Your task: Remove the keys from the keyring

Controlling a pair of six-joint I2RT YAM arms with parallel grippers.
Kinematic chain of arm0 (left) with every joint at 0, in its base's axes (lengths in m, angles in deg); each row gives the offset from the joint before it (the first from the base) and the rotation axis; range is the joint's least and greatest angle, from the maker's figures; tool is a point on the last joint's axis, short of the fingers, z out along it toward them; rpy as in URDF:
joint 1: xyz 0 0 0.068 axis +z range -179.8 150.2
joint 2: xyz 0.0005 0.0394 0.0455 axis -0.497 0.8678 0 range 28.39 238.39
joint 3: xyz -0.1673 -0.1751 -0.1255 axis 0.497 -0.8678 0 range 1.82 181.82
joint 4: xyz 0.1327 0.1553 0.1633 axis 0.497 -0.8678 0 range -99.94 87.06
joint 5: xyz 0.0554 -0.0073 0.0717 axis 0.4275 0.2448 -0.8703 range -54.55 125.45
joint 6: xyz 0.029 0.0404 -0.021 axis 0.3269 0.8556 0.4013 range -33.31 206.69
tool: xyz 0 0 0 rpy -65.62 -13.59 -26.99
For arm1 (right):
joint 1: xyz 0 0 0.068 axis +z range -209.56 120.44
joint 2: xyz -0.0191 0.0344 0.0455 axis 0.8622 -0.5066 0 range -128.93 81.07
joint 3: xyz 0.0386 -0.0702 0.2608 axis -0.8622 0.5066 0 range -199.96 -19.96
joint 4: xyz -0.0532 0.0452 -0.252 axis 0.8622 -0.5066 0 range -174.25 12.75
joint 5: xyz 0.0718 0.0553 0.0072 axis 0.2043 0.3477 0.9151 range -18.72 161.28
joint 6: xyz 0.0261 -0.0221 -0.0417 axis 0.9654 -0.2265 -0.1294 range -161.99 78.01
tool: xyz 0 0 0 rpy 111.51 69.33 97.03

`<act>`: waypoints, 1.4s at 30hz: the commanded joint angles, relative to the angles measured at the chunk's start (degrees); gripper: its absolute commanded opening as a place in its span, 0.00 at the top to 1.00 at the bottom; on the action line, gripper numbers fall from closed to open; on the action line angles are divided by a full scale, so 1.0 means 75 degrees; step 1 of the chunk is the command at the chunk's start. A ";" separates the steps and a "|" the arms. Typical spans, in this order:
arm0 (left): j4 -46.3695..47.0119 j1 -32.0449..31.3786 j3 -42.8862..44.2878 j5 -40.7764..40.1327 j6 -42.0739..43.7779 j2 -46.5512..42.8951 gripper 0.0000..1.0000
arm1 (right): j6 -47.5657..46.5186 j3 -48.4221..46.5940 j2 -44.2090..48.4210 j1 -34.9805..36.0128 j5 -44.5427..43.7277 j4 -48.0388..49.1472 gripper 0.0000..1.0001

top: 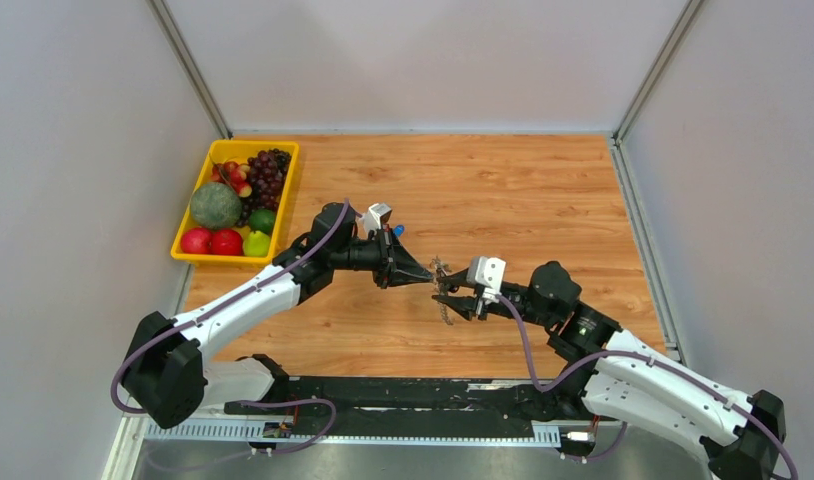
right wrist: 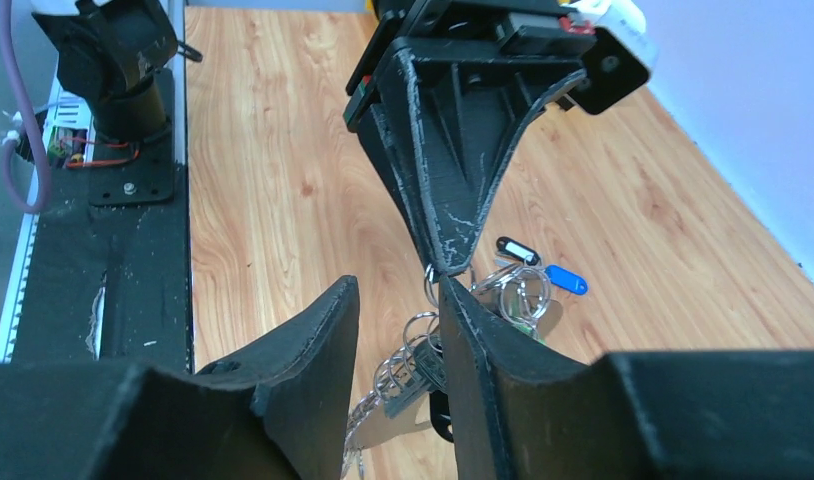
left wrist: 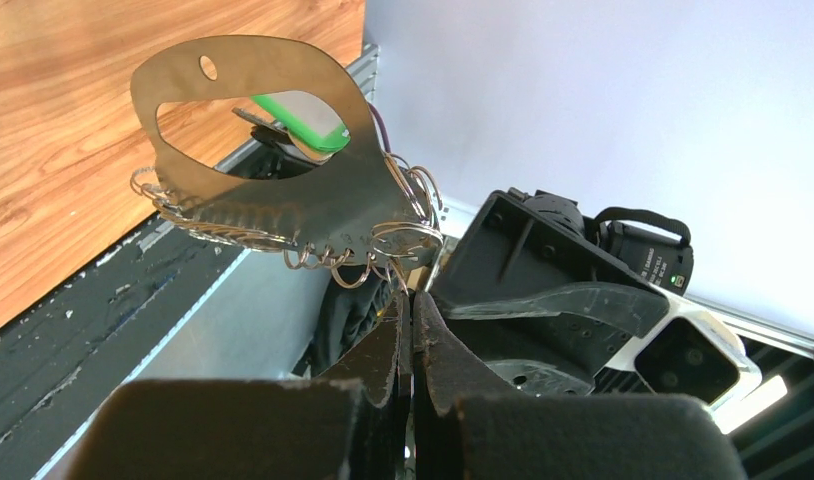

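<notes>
Left gripper [left wrist: 411,300] jaws shut on keyring [left wrist: 313,215]; right gripper [right wrist: 398,290] jaws apart, empty. Risk: thin ring slips, bunch drops toward blue key [right wrist: 566,280], 11 o'clock.

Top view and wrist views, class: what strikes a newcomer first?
Mid-table, the left gripper pinches the keyring, a metal plate fringed with small rings, while the right gripper is open close to it. A yellow fruit tray sits at the far left.

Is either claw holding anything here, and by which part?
Left claw pinches the keyring at its ring-lined edge; right claw is open.
</notes>
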 commanded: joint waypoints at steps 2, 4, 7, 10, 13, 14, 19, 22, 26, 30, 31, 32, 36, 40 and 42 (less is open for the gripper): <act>0.0143 -0.0013 0.0303 0.0190 0.0006 -0.0203 1.00 | -0.0503 -0.0156 -0.0192 0.0140 0.0196 0.0370 0.60; 0.0128 -0.0013 0.0303 0.0184 0.0001 -0.0226 1.00 | -0.0518 -0.0145 -0.0230 0.0155 0.0135 0.0365 0.60; 0.0130 -0.0013 0.0314 0.0206 0.0007 -0.0216 1.00 | -0.0540 -0.0158 -0.0300 0.0177 0.0088 0.0365 0.62; 0.0227 -0.0049 0.0301 0.0234 -0.0058 -0.0203 1.00 | -0.0555 -0.0177 -0.0404 0.0201 -0.0021 0.0364 0.64; 0.0296 -0.0095 0.0286 0.0278 -0.0112 -0.0182 1.00 | -0.0568 -0.0178 -0.0471 0.0207 -0.0179 0.0364 0.65; 0.0315 -0.0104 0.0288 0.0282 -0.0124 -0.0180 1.00 | -0.0570 -0.0181 -0.0489 0.0214 -0.0227 0.0367 0.65; 0.0332 -0.0119 0.0269 0.0283 -0.0155 -0.0200 1.00 | -0.0594 -0.0187 -0.0536 0.0210 -0.0565 0.0364 0.69; 0.0348 -0.0130 0.0258 0.0295 -0.0201 -0.0201 1.00 | -0.0586 -0.0191 -0.0577 0.0212 -0.0689 0.0364 0.70; 0.0417 -0.0168 0.0240 0.0305 -0.0277 -0.0201 1.00 | -0.0608 -0.0200 -0.0640 0.0218 -0.0832 0.0376 0.70; 0.0420 -0.0176 0.0232 0.0301 -0.0312 -0.0201 1.00 | -0.0636 -0.0191 -0.0652 0.0254 -0.1076 0.0378 0.69; 0.0419 -0.0177 0.0232 0.0306 -0.0314 -0.0201 1.00 | -0.0642 -0.0190 -0.0642 0.0271 -0.1152 0.0376 0.69; 0.0419 -0.0177 0.0232 0.0307 -0.0321 -0.0210 1.00 | -0.0654 -0.0190 -0.0638 0.0276 -0.1229 0.0376 0.69; 0.0434 -0.0177 0.0232 0.0314 -0.0333 -0.0205 1.00 | -0.0685 -0.0190 -0.0655 0.0283 -0.1316 0.0379 0.93; 0.0446 -0.0177 0.0252 0.0319 -0.0350 -0.0216 1.00 | -0.0624 -0.0204 -0.0655 0.0301 -0.1265 0.0335 1.00; 0.0437 -0.0177 0.0267 0.0303 -0.0350 -0.0222 1.00 | -0.0526 -0.0238 -0.0631 0.0302 -0.1201 0.0271 1.00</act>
